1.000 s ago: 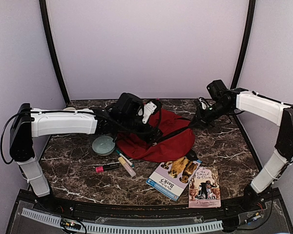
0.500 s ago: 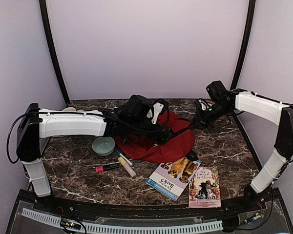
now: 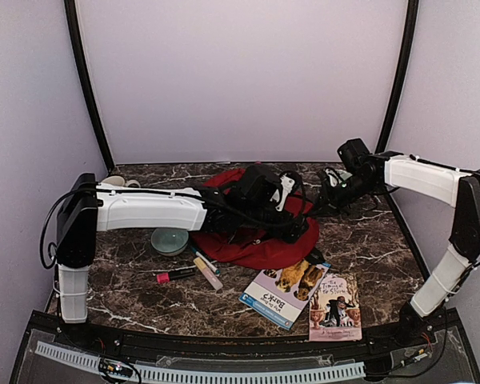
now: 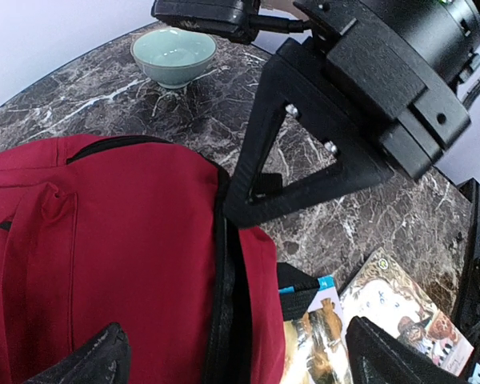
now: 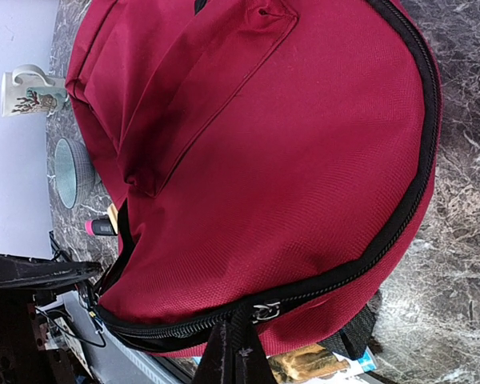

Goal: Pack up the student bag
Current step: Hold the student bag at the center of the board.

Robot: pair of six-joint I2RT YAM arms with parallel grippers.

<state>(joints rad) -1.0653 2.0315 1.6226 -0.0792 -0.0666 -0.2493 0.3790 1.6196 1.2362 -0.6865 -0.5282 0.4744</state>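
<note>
The soft, floppy bag (image 3: 260, 250) lies mid-way along the counter (image 3: 368, 240); we'd take it by the zipper pull (image 5: 264, 310), not loose cloth. Our left pincer (image 4: 240, 364) hovers wide open, empty; our right pincer (image 5: 238, 352) is pinched shut at that pull.

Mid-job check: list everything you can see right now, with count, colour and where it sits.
student bag: one, dark red with black zippers, middle of the table.
bowl: one, pale green, left of the bag.
mug: one, white with a printed picture, back left corner.
writing things: three, pink marker, teal pen, cream stick, front left of the bag.
books: two, dog-cover book with a blue edge, pink-toned book on its right, in front of the bag.
table: one, dark marble with white veins.
left gripper: one, black, open, above the bag.
right gripper: one, black, shut, tips at the bag's zipper.
</note>
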